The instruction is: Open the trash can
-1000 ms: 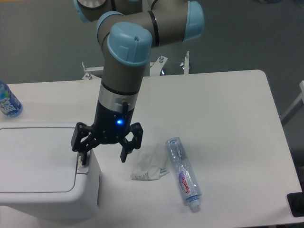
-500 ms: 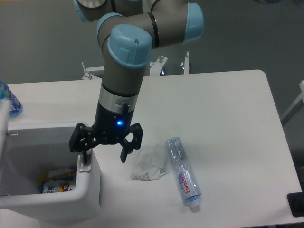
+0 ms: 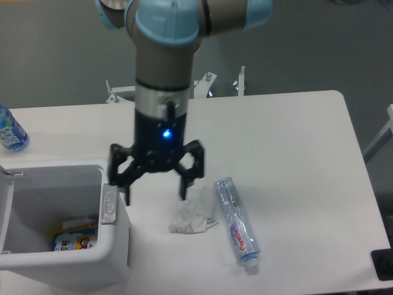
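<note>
At the near left corner of the table (image 3: pixel 295 129) the trash can (image 3: pixel 116 252) stands open, lid swung up at its left edge, wrappers showing inside, grey push-button (image 3: pixel 109 204) on its right rim. Opening looks done. Just right, the gripper (image 3: pixel 155 198) hovers, fingers spread, holding nothing, above crumpled paper (image 3: pixel 193 215) and a plastic bottle (image 3: pixel 236 224)
</note>
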You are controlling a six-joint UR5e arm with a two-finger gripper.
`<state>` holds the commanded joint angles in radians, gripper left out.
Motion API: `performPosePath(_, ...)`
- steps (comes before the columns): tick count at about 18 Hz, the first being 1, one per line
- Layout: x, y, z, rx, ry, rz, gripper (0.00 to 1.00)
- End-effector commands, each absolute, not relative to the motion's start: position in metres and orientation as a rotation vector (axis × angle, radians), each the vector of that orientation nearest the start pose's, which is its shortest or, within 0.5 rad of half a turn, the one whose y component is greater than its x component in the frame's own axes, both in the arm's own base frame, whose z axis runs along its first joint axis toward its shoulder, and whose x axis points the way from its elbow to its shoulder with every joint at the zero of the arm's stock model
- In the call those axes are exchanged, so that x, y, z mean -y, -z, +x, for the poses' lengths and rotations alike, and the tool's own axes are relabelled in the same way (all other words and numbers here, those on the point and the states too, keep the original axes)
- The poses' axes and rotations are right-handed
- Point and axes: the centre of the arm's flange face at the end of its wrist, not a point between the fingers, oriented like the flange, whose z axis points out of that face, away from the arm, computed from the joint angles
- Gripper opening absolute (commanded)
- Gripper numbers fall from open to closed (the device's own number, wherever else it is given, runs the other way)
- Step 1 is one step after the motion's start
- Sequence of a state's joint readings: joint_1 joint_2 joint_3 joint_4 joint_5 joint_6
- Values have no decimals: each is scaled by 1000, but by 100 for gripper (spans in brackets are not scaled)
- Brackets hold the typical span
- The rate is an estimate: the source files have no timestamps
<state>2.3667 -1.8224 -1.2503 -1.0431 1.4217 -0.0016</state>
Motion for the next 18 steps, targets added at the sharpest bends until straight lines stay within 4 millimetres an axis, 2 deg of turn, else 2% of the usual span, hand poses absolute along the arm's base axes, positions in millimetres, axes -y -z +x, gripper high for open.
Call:
performPosePath(2,-523,-588,-379,1002,-269,-2337,100)
performPosePath(4,-486,-599,-415,1101,-348,-2291,100)
performPosePath(6,-463,-599,-438,1153,-379,-2271,100)
performPosePath(8,-439,-599,-456,1135,-479,-2316,100)
performPosePath(11,-406,-586,-479,1064,-689,-2471,100)
performPosePath(14,-382,-571,-499,971,-739,-2586,100)
performPosePath(18,-353,-544,-516,749,-764,-2778,100)
